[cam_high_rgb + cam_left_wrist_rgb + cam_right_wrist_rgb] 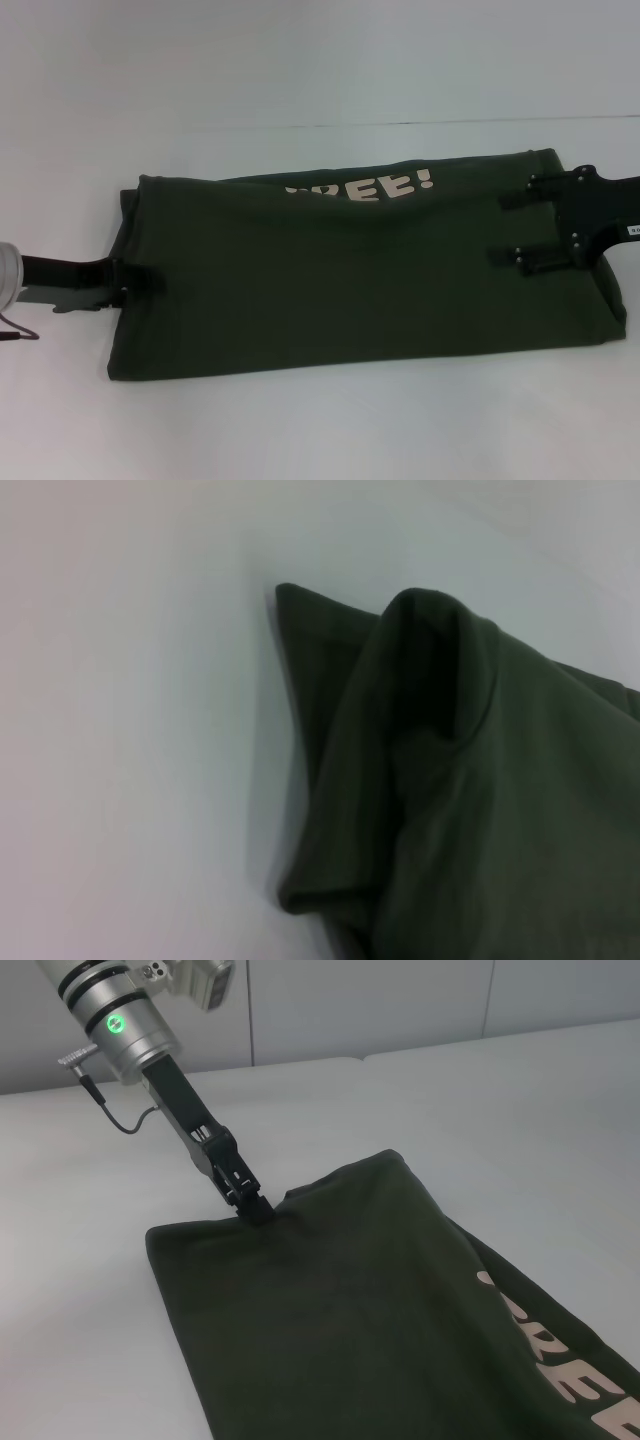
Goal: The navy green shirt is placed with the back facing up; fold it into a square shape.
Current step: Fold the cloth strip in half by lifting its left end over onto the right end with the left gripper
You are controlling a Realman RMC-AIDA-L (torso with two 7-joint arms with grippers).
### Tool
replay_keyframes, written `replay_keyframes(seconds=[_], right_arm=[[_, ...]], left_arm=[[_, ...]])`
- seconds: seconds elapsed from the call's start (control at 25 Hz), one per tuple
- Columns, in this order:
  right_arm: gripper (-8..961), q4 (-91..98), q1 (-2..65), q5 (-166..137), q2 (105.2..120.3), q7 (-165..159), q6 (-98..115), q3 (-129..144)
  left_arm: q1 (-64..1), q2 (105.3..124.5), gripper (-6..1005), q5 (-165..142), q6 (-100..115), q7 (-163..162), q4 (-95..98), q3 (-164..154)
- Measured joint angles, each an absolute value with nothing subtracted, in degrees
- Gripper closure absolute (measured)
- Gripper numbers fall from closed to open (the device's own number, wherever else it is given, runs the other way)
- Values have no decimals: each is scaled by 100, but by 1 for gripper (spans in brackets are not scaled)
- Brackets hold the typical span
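Toward the left edge of the white table (pixel 300 430), the left gripper (pixel 140 280) is reaching in low and level, its fingers part open at the short left end of the shirt (pixel 350 270); the right wrist view is showing the cloth puckering up at that spot. The shirt is lying across the middle of the table as a long band, its long axis running left to right, with a strip of cream lettering (pixel 360 187) peeking out along the far edge where the front is turning up. At the right end, the right gripper (pixel 515 228) is hovering above the cloth, its two fingers spread wide apart and pointing left along the band; it is grasping nothing that I can see. Each arm is sitting at its own end, so bringing one short end over toward the other, along that axis, looks like what a square calls for.
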State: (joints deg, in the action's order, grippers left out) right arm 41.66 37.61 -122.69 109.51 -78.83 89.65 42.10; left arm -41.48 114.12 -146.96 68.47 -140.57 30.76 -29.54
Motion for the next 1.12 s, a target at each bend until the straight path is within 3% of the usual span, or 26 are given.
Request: replay_keyframes(seconds=[1.12], right_arm=[[128,4166,3778,-12269,10942,-7884,8894,4280]], left_arm=[[-4205,11387,354,-14793,6872,-14324,3062,-3014]])
